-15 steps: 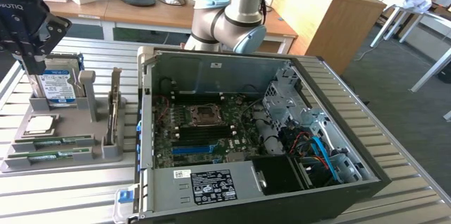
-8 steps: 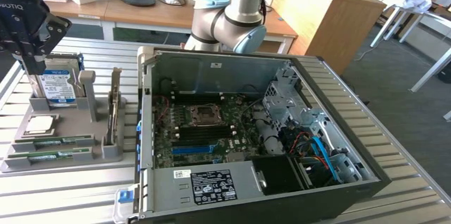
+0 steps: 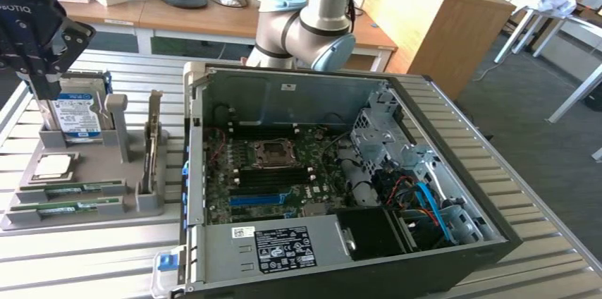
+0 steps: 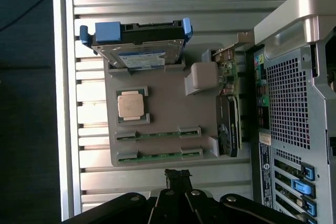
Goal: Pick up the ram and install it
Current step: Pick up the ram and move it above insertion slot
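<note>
While the gripper (image 3: 44,89) hangs high over the ram end of the grey holder, across from the upright hard drive (image 3: 77,112) at the back, its fingers are pressed together with nothing between them. One ram stick (image 3: 68,206) and a second ram stick (image 3: 77,187) sit untouched in parallel slots at the holder's front. Their long axes run across the exterior view from left to right, rising slightly rightward. A processor chip (image 3: 53,166) lies between them and the drive. An expansion card (image 3: 154,137) stands on the holder's side nearest the open computer case (image 3: 470,257), whose motherboard (image 3: 221,197) is exposed. In the wrist view the closed fingertips (image 4: 177,174) show just off the holder's edge, beside the ram.
</note>
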You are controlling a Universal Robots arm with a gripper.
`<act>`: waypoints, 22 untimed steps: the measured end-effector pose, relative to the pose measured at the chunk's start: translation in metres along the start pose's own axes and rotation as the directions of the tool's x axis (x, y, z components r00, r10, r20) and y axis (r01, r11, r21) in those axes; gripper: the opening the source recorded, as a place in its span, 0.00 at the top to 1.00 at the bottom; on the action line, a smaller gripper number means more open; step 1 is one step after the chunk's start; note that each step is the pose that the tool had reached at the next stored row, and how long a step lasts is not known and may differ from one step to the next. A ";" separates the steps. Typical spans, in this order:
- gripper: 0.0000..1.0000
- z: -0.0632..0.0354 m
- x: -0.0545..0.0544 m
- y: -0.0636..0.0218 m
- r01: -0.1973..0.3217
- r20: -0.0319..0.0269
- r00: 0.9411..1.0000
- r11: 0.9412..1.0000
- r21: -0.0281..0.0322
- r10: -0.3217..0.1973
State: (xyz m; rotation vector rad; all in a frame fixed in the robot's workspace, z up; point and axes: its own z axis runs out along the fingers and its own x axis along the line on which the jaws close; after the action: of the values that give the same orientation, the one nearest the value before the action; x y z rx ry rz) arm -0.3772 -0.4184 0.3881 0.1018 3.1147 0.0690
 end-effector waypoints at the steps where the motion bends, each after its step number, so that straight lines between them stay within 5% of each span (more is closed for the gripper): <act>1: 0.90 0.0000 0.000 0.0000 0.008 0.000 1.000 1.000 0.000 -0.008; 7: 0.90 0.0001 0.000 0.0000 0.086 -0.004 0.996 0.996 -0.002 -0.086; 12: 0.90 0.0004 0.000 0.0000 0.176 -0.008 0.984 0.984 -0.005 -0.176; 16: 0.90 0.0006 0.000 0.0000 0.247 -0.010 0.969 0.969 -0.007 -0.247; 22: 0.90 0.0010 0.000 0.0000 0.351 -0.014 0.936 0.936 -0.011 -0.351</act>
State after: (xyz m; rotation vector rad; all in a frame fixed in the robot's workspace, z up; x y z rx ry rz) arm -0.3772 -0.4184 0.3871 -0.4572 3.0909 0.0750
